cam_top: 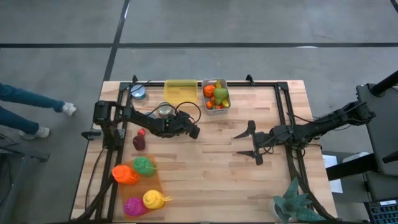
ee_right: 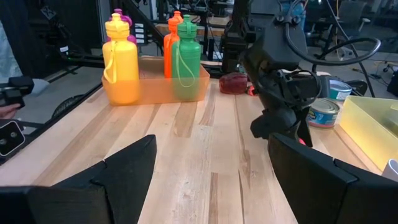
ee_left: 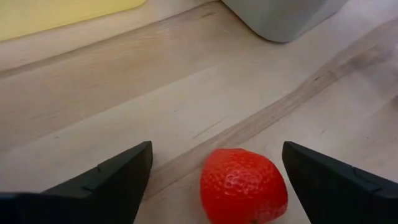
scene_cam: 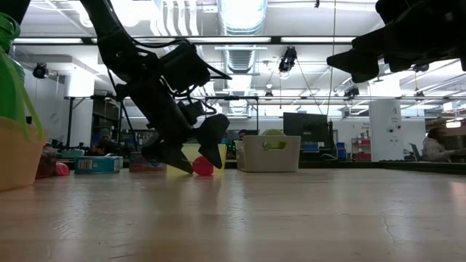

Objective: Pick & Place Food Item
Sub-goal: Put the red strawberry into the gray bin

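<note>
A red strawberry (ee_left: 244, 185) lies on the wooden table (cam_top: 205, 174), left of its middle. My left gripper (ee_left: 216, 152) slants down over it, open, with one finger on each side of the berry and a gap showing on both sides. The low view shows the strawberry (scene_cam: 203, 166) resting on the table between the fingertips of my left gripper (scene_cam: 193, 164). In the high view my left gripper (cam_top: 194, 130) hides the berry. My right gripper (cam_top: 242, 143) hovers open right of centre, holding nothing.
A grey bin of fruit (cam_top: 216, 96) and a yellow tray (cam_top: 180, 90) stand at the far edge, with two cans (cam_top: 165, 112) nearby. A dark red item (cam_top: 139, 142) and an orange tray of bottles (cam_top: 140, 183) sit at the left. A plant (cam_top: 295, 202) is at the near right.
</note>
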{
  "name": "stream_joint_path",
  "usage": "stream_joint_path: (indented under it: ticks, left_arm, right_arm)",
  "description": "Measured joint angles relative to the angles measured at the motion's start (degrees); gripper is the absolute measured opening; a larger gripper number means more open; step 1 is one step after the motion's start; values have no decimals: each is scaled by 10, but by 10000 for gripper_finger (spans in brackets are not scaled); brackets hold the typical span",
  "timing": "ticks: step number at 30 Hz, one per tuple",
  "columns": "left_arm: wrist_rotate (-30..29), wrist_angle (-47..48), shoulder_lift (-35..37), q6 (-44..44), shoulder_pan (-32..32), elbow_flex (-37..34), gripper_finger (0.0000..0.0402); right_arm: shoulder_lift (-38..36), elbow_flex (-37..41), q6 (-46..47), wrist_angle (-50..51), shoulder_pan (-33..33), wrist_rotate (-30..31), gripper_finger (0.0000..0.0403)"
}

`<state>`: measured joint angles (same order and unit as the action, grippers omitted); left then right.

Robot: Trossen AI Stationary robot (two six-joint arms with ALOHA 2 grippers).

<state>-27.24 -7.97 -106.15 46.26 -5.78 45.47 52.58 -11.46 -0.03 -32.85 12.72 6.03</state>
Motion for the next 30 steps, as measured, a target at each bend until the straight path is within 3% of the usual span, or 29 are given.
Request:
stream_joint_path:
  ticks: [4,17,30]
  left_arm:
    - [4,0,0,0,0,0,331]
    - [18,-1,0,2,0,0,173]
    - [24,-1,0,2,1,0,193]
  right_arm:
    - [0,0,0,0,0,0,306]
    - [0,0,0,0,0,0,306]
    - [0,0,0,0,0,0,306]
